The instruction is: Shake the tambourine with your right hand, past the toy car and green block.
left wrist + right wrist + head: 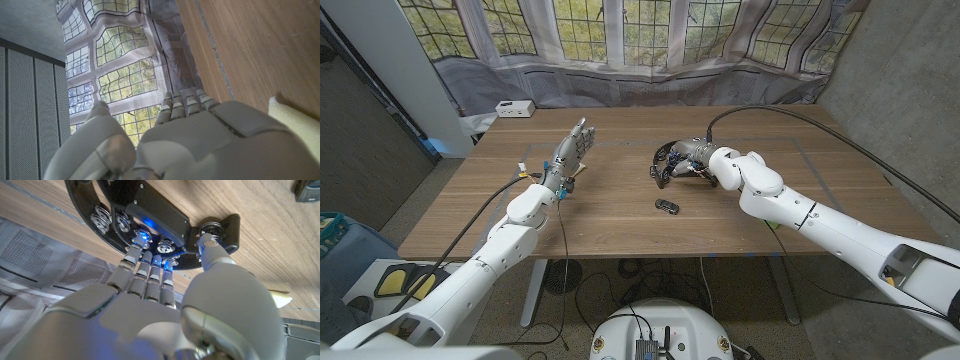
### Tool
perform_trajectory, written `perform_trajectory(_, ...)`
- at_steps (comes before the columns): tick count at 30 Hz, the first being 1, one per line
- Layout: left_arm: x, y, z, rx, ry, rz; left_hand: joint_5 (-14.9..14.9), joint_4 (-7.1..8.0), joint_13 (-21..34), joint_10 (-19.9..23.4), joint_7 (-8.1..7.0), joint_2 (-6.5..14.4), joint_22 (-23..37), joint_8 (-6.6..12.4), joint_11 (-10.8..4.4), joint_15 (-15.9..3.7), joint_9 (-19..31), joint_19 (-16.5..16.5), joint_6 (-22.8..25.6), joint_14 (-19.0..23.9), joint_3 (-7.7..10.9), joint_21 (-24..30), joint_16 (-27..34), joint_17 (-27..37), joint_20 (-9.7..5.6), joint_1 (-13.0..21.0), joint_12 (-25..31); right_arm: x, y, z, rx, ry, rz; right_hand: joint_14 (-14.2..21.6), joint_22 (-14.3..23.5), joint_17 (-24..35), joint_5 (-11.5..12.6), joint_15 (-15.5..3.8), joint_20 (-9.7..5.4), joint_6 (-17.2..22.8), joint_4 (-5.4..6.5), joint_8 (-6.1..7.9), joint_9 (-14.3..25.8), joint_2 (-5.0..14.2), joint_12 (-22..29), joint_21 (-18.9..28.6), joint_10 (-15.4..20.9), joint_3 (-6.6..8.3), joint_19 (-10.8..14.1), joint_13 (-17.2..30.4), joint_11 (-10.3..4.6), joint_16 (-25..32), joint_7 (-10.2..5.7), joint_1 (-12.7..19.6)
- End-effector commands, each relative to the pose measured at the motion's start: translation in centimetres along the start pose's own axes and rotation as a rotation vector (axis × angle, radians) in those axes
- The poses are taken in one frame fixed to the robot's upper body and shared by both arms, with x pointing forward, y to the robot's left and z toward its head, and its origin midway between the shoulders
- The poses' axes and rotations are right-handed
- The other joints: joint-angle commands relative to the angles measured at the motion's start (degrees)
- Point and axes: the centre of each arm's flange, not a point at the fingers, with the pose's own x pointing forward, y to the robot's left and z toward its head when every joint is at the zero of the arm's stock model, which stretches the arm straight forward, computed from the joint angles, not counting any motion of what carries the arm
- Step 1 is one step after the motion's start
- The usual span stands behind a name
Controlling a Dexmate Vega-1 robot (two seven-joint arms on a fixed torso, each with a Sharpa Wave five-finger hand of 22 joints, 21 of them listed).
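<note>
Black tambourine (672,160) lies near mid-table, beyond the toy car (667,206), with the right hand (701,162) on its near rim. Right wrist view: fingers (150,270) reach onto the frame beside the jingles and the thumb presses the rim's end, so the hand appears to be closing on the tambourine (150,217); whether the grasp is secure cannot be told. The instrument seems to rest on the table (620,230) or barely off it. Left hand (570,152) stands apart on its own side, fingers straight and spread, holding nothing. A bit of the green block can be made out under the right forearm. Step in hand, as judged: grasping, shake not begun. The next move calls for a firm pinch across the rim, a lift off the wood, then quick back-and-forth wrist strokes without striking the car.
</note>
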Motion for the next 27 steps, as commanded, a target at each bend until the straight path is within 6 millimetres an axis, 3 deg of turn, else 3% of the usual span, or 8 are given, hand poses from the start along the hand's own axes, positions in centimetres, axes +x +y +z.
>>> perform_trajectory(1,-0.2,0.2,-0.2,-0.005,0.0,0.001,-0.2,-0.34,0.0,0.5,0.5,0.5,0.3,-0.16,-0.13,0.14,0.3,-0.2,0.5,0.6,0.02,0.3,0.0,0.1,0.42,0.3,0.1,0.5,0.7,-0.3,-0.007,0.025,-0.001,0.4,0.2,0.4,-0.1,0.06,0.0,1.1,0.78,0.49,0.1,0.05,0.2,-0.2,0.8,-0.26,-0.1,0.1,-0.39,0.2,-0.5,0.1)
perform_trajectory(2,-0.2,0.2,-0.2,-0.006,0.0,0.001,-0.2,-0.35,0.0,0.6,0.49,0.5,0.3,-0.16,-0.11,0.15,0.3,-0.2,0.5,0.6,0.02,0.3,0.0,0.1,0.43,0.3,0.1,0.6,0.8,-0.4,-0.011,0.029,-0.002,0.4,0.1,0.5,-0.1,-0.15,0.19,1.4,1.15,0.41,0.1,-0.12,0.2,-1.3,1.0,-0.61,-2.1,0.1,-0.53,0.2,-0.73,-0.4)
perform_trajectory(6,-0.2,0.2,-0.3,-0.008,0.002,0.001,-0.2,-0.38,0.1,0.6,0.48,0.5,0.3,-0.17,-0.13,0.15,0.3,-0.2,0.5,0.6,0.03,0.3,0.0,0.1,0.43,0.3,0.1,0.7,1.1,-0.6,-0.004,0.036,0.006,0.4,0.1,0.5,-0.1,-0.53,0.38,1.7,1.43,0.31,0.1,-0.47,0.1,-2.3,1.2,-0.88,-4.0,0.1,-0.78,-0.1,-0.99,-1.0)
perform_trajectory(27,-0.7,0.1,-0.6,-0.015,0.008,0.01,-0.2,-0.54,0.1,0.7,0.38,0.6,0.3,-0.23,-0.07,0.11,0.3,-0.1,0.6,0.8,0.07,0.3,0.0,0.1,0.55,0.3,0.0,1.4,2.7,-1.6,0.003,0.06,0.042,0.0,0.0,0.4,0.0,-0.32,1.03,1.9,1.22,0.12,0.1,-0.4,-0.2,-2.6,1.0,-0.61,-3.8,0.1,-0.79,-0.7,-1.06,-0.6)
